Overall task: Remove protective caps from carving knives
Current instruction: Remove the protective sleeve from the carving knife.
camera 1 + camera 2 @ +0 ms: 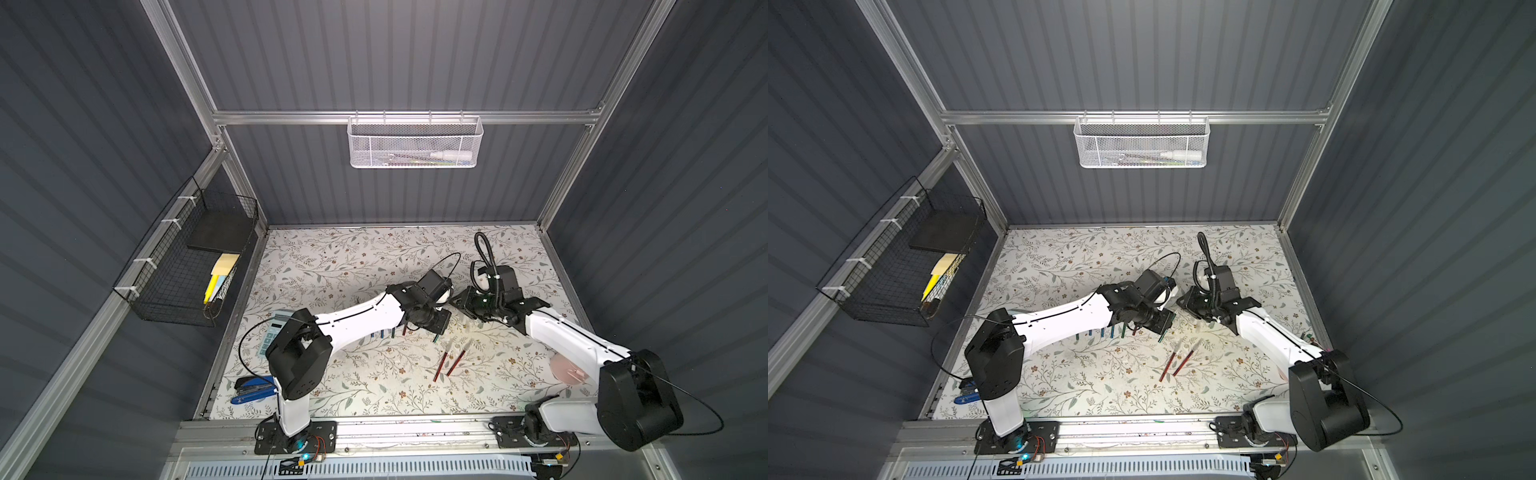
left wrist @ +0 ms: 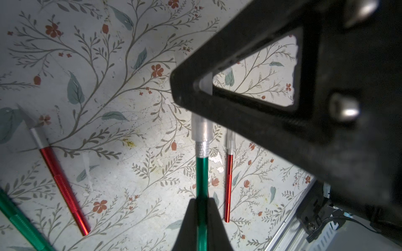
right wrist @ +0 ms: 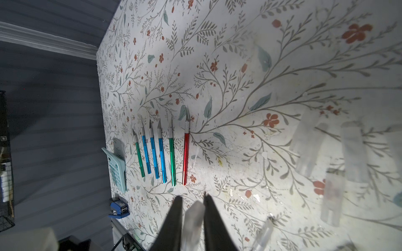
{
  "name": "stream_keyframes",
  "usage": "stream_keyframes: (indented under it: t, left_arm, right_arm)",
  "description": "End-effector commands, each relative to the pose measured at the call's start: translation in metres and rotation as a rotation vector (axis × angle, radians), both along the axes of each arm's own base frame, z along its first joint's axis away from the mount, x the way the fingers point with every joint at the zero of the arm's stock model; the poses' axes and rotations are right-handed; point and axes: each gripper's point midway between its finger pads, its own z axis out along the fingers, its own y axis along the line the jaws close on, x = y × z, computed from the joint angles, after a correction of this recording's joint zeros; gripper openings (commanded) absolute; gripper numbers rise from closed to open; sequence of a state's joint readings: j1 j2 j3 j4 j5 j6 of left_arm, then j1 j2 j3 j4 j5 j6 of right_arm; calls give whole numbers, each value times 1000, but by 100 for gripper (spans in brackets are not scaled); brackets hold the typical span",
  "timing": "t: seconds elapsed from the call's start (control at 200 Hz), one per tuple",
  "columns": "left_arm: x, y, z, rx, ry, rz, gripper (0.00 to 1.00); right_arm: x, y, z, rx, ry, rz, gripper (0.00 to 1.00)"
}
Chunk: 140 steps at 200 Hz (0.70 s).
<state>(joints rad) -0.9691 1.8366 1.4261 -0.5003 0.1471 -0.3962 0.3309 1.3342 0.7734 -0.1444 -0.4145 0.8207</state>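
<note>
One green knife (image 2: 201, 173) held mid-air, just two o'clock of table (image 1: 332, 266) centre: left gripper (image 2: 201, 202) clenched on handle, right gripper (image 3: 193, 202) pinching its cap (image 2: 201, 128). Cap likely light, slick, squashable; grip near collar, pull straight off blade.

No text, label, brand, number or sign can be read in any view. The keys of the pale teal calculator (image 3: 116, 167) are seen only as blurred bumps, and no marking on them can be made out. Nothing legible is shown on the blue stapler (image 3: 119, 209) or the white bottle (image 1: 453, 156).
</note>
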Motion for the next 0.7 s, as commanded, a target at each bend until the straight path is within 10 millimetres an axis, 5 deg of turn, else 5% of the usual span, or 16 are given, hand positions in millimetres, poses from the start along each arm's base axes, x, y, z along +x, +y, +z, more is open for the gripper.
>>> stream_keyframes:
  t: [0.0, 0.19, 0.255, 0.695]
  left_arm:
    - [3, -3, 13, -40, -9, -3, 0]
    - [1, -2, 17, -52, -9, -4, 0]
    - [-5, 6, 1, -22, 15, -1, 0]
    - [-8, 10, -14, -8, 37, 9, 0]
  right_arm:
    - [4, 1, 4, -13, -12, -4, 6]
    - [6, -4, 6, -39, -24, -19, 5]
    - [8, -5, 8, -46, -32, -28, 5]
    - [24, -21, 21, -57, -53, -90, 0]
